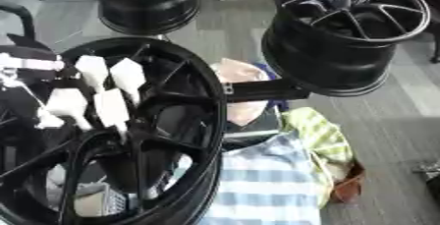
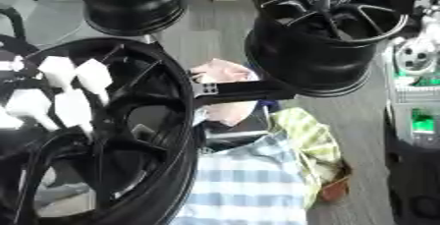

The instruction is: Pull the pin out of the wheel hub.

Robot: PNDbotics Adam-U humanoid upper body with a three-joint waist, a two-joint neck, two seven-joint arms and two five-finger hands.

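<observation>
Reaching left hand (image 1: 90, 94), wheel hub (image 1: 185, 135) cropped, pin unclear

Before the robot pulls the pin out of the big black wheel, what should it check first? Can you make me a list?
1. Left hand is at the near wheel hub: ok.
2. Pin can be seen: cannot tell, nothing in either view reads clearly as a pin.
3. Fingers closed on the pin: cannot tell.
4. Right hand ready to help: not ok, it is off at the right edge of the right eye view.
5. Wheel sits on its black bar: ok.
6. Room to pull back: cannot tell; checked cloth lies close beside the wheel.
</observation>
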